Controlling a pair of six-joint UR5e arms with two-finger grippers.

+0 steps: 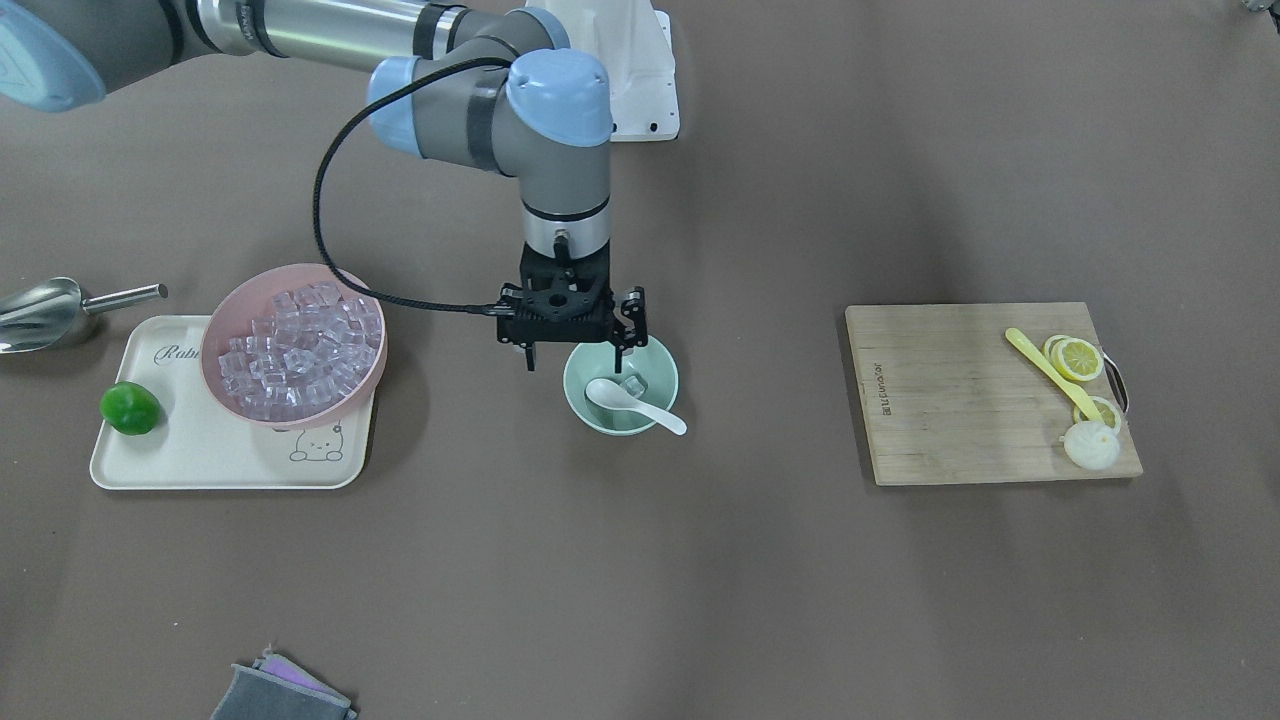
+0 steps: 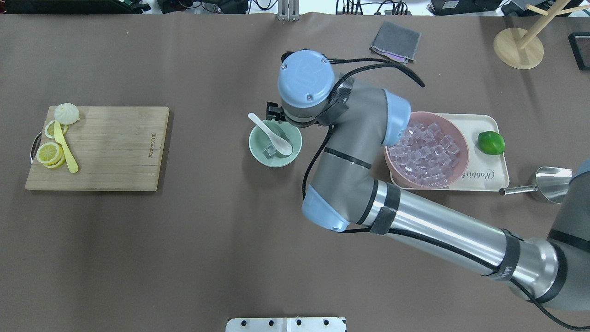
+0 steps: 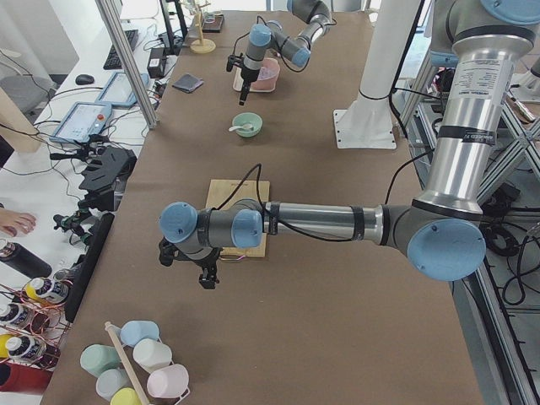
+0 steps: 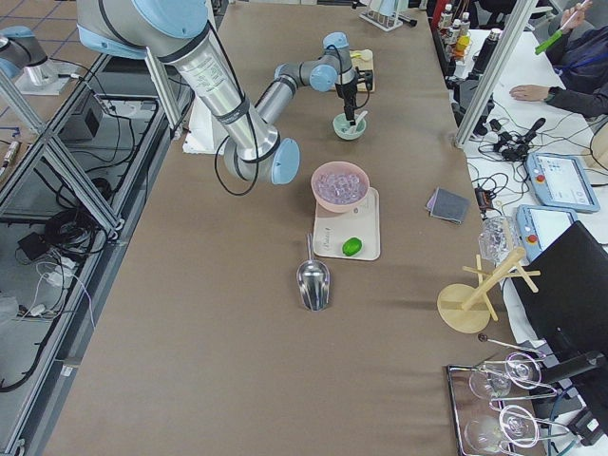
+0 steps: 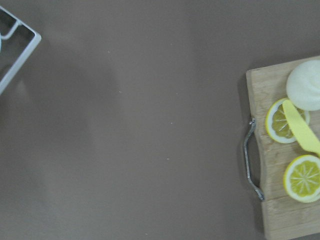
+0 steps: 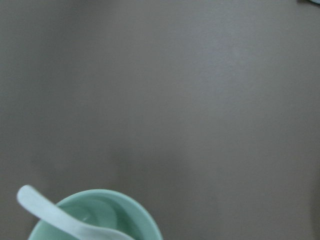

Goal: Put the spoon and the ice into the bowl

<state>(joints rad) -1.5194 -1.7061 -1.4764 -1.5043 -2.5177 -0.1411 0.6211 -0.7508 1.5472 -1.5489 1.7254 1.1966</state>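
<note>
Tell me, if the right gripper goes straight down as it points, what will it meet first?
Probably the bowl below the right gripper: its rim, or the spoon and ice inside. The exact spot is unclear.

Two bowls: mint-green bowl point(image 1: 598, 420), pink bowl point(image 1: 235, 305). One white spoon point(image 1: 640, 405), one yellow knife point(image 1: 1050, 370). One lone ice cube point(image 1: 633, 384), many heaped cubes point(image 1: 300, 355), one lime point(image 1: 130, 408)

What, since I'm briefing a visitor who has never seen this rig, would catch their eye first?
The right gripper, open, hanging just over the mint-green bowl at table centre, where the white spoon and one ice cube already lie. Next, the pink bowl heaped with ice cubes on its cream tray, and the lemon slices on the wooden board at the opposite end.
</note>
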